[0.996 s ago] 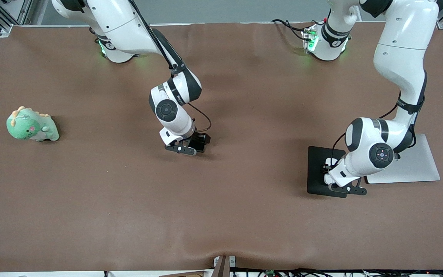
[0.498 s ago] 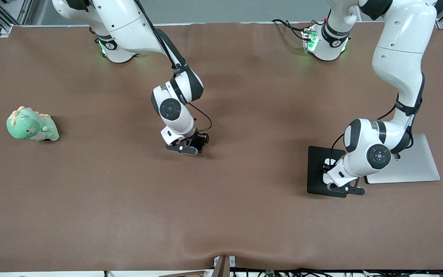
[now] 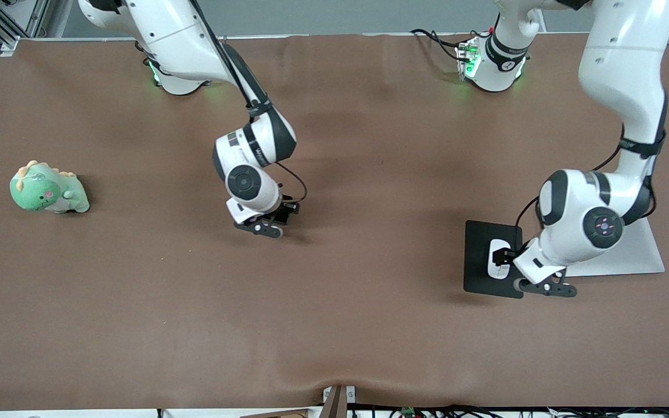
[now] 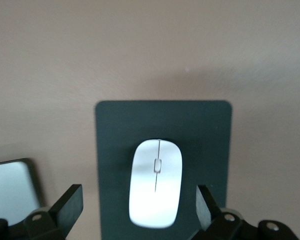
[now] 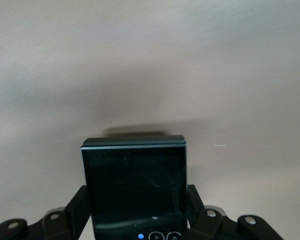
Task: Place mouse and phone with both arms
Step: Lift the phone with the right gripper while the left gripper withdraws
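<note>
1. Left claw (image 3: 535,277) has just let go: fingers (image 4: 70,204) now spread wide w/ nothing between them, lifted clear & pulled back toward the left arm's end of the counter. The small white glossy oval mouse (image 3: 497,258) sits alone on the flat black rectangular pad (image 3: 477,255), near the counter's left-arm end.
2. Meaning: mouse half looks done, I'd say. It's placed, flat, free of the claw.
3. Right claw (image 3: 265,223) went the other way: half a sec ago it clamped, now it's shut on the small square black folded phone (image 5: 135,187). It hangs low over mid-counter, shifted slightly toward the right arm's end vs a moment ago.
4. Meaning: phone is gripped but not yet set anywhere; that's the part left.
5. Front view only: the phone is hidden under the right wrist, barely a dark bit. But it shows the flat silver-white slab (image 3: 630,255) beside the pad, mostly under the left arm, & the green plush dinosaur toy (image 3: 47,188) near the counter's right-arm edge.
6. Right wrist view fills the gap: glossy phone face pinched between both fingers (image 5: 77,207), bare brown counter (image 5: 150,65) beneath.
7. Left wrist view: mouse centred across the pad, grey scroll line visible, fingers well apart on either side.
</note>
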{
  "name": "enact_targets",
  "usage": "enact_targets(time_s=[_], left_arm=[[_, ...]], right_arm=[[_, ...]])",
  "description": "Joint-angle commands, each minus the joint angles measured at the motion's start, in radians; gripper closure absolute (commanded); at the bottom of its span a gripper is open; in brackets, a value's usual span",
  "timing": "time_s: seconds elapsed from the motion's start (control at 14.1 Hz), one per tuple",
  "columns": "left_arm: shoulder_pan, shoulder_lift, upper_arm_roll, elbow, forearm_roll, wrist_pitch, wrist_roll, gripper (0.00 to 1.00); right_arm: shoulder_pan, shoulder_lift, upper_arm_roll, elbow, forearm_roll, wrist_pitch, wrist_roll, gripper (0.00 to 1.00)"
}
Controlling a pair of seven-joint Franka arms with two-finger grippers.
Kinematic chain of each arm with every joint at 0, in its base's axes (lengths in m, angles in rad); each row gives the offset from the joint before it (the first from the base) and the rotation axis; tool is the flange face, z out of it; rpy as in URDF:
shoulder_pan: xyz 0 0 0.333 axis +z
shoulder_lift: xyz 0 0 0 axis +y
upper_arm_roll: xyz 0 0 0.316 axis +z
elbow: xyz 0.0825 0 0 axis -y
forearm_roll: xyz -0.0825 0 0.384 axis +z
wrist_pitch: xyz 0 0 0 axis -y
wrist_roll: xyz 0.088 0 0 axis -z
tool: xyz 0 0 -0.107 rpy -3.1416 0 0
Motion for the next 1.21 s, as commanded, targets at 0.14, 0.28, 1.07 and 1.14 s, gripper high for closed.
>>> enact_targets(time_s=[0.14,0.28,1.07,1.14], left_arm=[[0.034,-0.201,-0.011,-0.026,0.009,-0.127,-0.012,0.0],[0.033,-0.278,-0.012,-0.026,0.009,-0.22,-0.017,0.0],[0.033,-0.454,-0.016,0.144,0.018,-0.591,0.018,0.0],[0.033,-0.47,-0.016,0.161,0.018,-0.625,0.035,0.0]], right_arm=[[-0.047,-0.105,-0.128,-0.134,-0.044,-0.06,-0.244,1.0],[-0.093,-0.111,-0.159,-0.182,-0.044,-0.022,-0.364,1.0],[-0.469,-0.183,-0.16,-0.291,-0.044,-0.008,-0.845,1.0],[-0.493,-0.183,-0.16,-0.3,-0.044,-0.002,-0.872,1.0]])
